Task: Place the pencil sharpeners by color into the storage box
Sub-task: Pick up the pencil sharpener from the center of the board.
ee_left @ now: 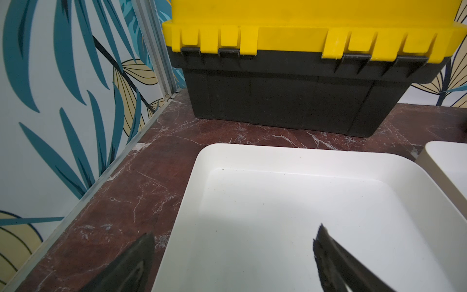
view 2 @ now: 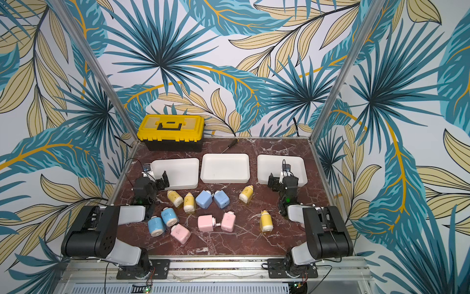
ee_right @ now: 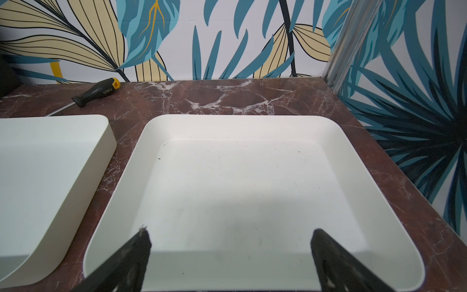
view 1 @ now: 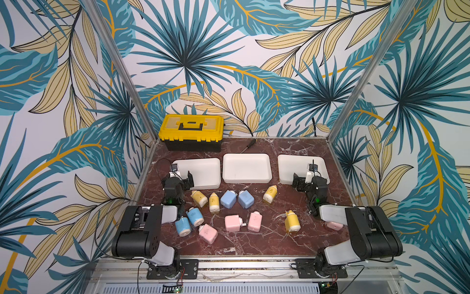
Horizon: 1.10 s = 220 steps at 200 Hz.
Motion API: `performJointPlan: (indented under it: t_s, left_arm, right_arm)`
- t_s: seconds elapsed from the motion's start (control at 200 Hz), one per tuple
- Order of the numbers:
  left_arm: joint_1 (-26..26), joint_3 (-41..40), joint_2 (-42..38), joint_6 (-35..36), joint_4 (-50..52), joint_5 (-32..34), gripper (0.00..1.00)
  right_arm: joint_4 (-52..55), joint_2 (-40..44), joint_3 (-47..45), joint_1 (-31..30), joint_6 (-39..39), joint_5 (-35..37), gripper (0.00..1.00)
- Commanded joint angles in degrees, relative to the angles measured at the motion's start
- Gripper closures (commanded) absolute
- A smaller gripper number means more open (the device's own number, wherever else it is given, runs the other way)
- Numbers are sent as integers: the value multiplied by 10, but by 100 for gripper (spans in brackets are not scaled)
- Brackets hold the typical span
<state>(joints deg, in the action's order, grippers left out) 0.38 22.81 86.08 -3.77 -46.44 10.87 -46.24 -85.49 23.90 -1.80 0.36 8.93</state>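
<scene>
Your left tool hangs over the left tray, fingers spread wide, holding and touching nothing. Your right tool hangs the same way over the right tray, wide apart and empty.

Beyond the trays sits one closed toolbox, a screwdriver beside it.

You have three white trays, counting the middle tray, with nothing in any.

The sharpeners lie loose on the worktop, on the near side of the trays: four yellow, four blue, four pink, one of them half-hidden under your right arm.
</scene>
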Motion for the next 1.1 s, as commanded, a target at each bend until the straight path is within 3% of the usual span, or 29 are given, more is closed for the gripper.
performJointPlan:
  t_s: [0.0,0.135,0.195,0.26,0.385,0.461,0.541,0.591,0.631,0.686,0.796,0.921,1.096]
  left_arm:
    - [-2,14,-41,14,18,1,1]
    - [-3,-29,-151,-11,22,25,1]
    - [-3,-50,-216,-61,23,38,1]
    - [0,-66,-307,-172,43,47,1]
    - [15,-50,-469,-304,133,-49,1]
    - [25,-43,-541,-381,165,-66,1]
    - [35,-41,-601,-451,175,-68,1]
    - [38,-25,-624,-445,187,-97,1]
    - [38,9,-628,-417,231,-123,1]
    - [38,102,-611,-405,387,-124,1]
    - [38,287,-504,-356,643,-127,1]
    - [39,367,-416,-366,705,-144,1]
    - [42,445,-292,-364,790,-215,1]
  right_arm:
    - [29,28,11,0,-7,-18,1]
    - [242,86,87,-1,15,16,1]
    - [315,107,111,-1,43,41,1]
    - [397,137,139,-1,78,62,1]
    - [539,210,188,-1,175,106,1]
    - [644,245,223,0,262,149,1]
    - [692,267,249,0,261,116,1]
    - [711,272,265,0,263,89,1]
    - [724,273,279,0,267,69,1]
    - [739,270,300,0,271,44,1]
    - [790,242,363,-2,276,9,1]
    - [885,176,467,-20,266,-14,1]
    - [1062,95,615,-97,287,54,1]
